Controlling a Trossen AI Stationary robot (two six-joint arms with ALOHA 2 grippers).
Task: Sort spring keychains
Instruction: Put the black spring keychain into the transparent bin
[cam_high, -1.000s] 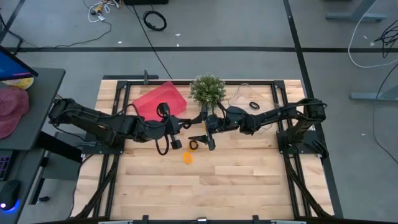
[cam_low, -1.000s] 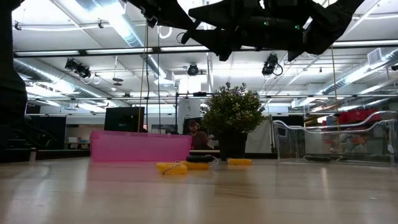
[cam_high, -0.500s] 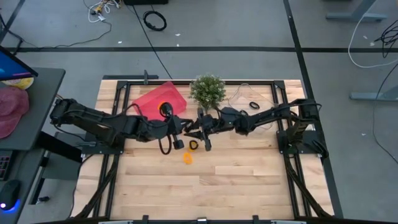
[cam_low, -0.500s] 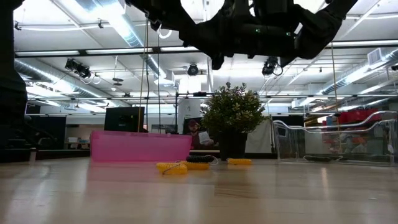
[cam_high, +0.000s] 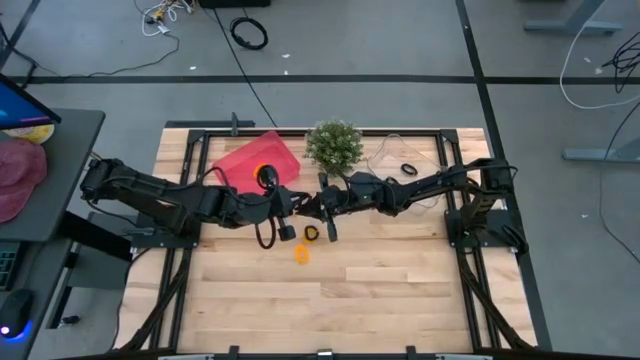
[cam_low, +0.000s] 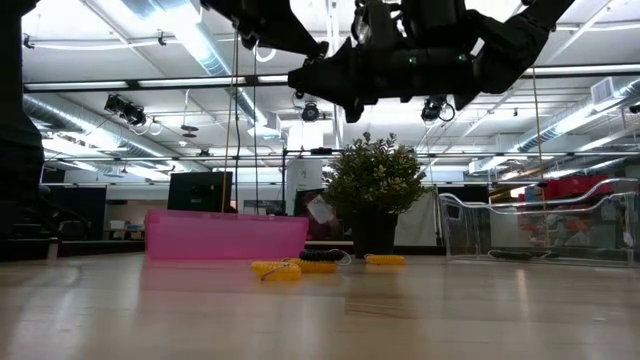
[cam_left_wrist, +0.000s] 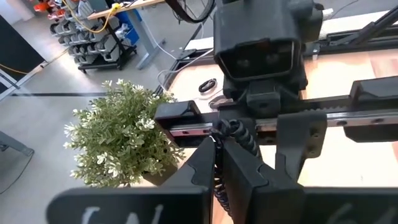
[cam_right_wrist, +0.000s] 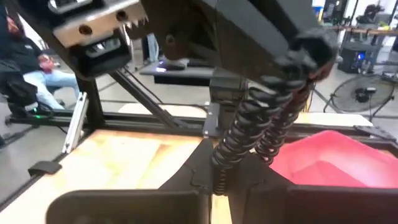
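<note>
- My left gripper and right gripper meet mid-frame in the high view, both clamped on one black spring keychain, held in the air.
- Orange keychains lie on table below centre.
- Pink bin sits upper left.

Near half of table open; far edge crowded: pink tray, potted plant, clear bin at far right corner.
</note>
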